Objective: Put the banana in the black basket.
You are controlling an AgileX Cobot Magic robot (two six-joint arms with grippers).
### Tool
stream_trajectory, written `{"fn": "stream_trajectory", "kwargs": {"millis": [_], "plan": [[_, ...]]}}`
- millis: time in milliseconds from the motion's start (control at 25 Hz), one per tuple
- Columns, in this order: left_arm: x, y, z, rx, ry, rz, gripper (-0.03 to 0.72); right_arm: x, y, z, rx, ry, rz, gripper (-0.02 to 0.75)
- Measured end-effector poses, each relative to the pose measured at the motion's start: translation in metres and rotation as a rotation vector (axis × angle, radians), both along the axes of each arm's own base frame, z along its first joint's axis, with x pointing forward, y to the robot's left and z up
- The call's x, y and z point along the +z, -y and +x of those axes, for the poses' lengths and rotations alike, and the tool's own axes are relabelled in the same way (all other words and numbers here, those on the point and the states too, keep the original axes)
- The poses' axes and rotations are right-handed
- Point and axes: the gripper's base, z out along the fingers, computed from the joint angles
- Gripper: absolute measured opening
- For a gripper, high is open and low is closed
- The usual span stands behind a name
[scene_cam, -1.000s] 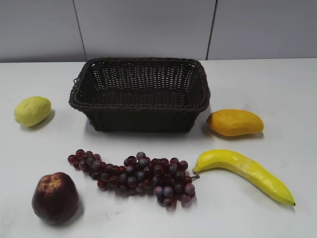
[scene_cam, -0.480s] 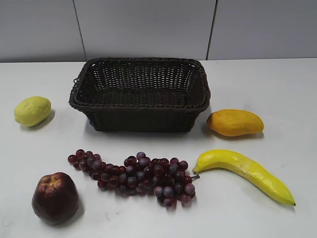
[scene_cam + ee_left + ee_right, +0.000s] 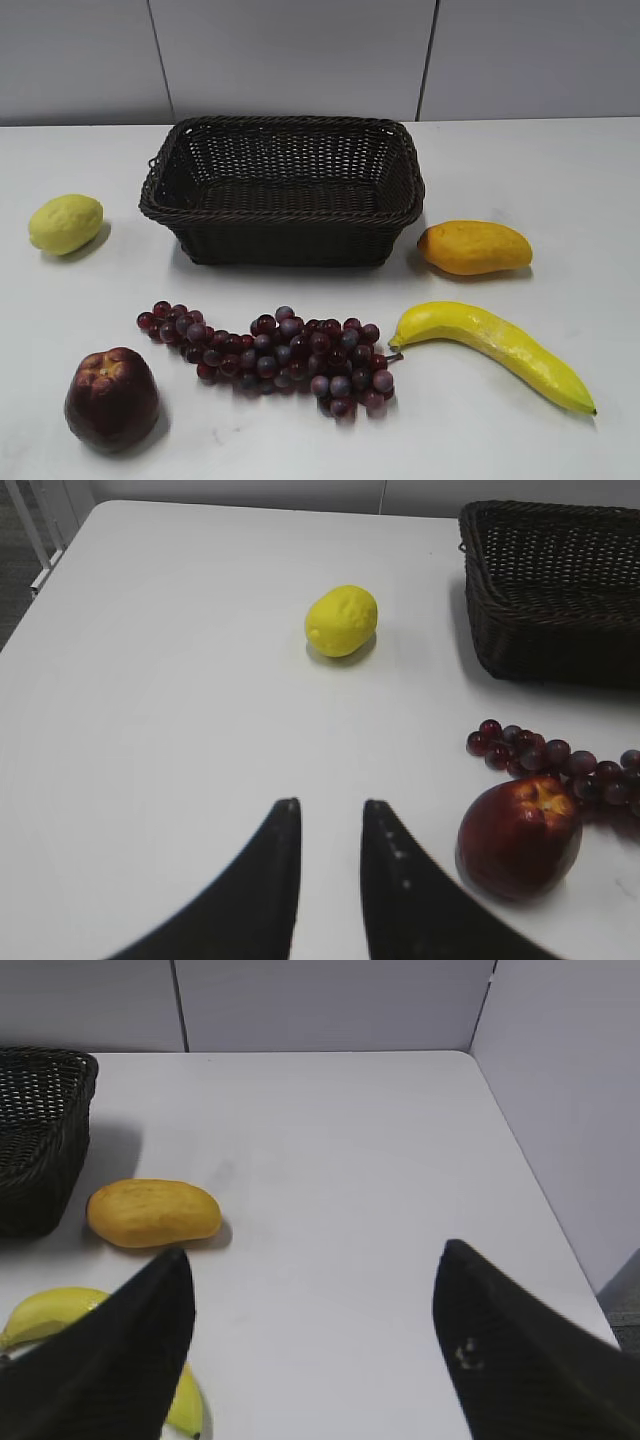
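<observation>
The banana lies on the white table at the front right, thick end towards the grapes and tip to the right. The black basket stands empty at the back centre. Neither gripper shows in the exterior view. In the right wrist view my right gripper is wide open and empty above bare table. Its left finger hides the middle of the banana, and the basket's corner is at the far left. My left gripper has its jaws a little apart and holds nothing, left of the apple.
An orange-yellow mango lies right of the basket, behind the banana. A bunch of dark grapes lies in front of the basket. A red apple sits at the front left and a lemon at the left.
</observation>
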Motion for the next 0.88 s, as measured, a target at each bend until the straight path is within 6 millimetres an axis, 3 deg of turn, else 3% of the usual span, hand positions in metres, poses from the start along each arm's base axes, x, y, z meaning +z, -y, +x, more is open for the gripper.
{"fn": "stream_trajectory", "kwargs": {"millis": [200,640,880], "plan": [[0.000,0.000,0.000,0.000,0.000,0.000,0.202,-0.013,-0.002,0.046,0.000,-0.139,-0.006,0.591],[0.000,0.000,0.000,0.000,0.000,0.000,0.202,-0.052,-0.013,0.144,0.122,-0.622,-0.055,0.591],[0.000,0.000,0.000,0.000,0.000,0.000,0.202,-0.066,-0.046,0.176,0.262,-0.747,-0.108,0.591]]}}
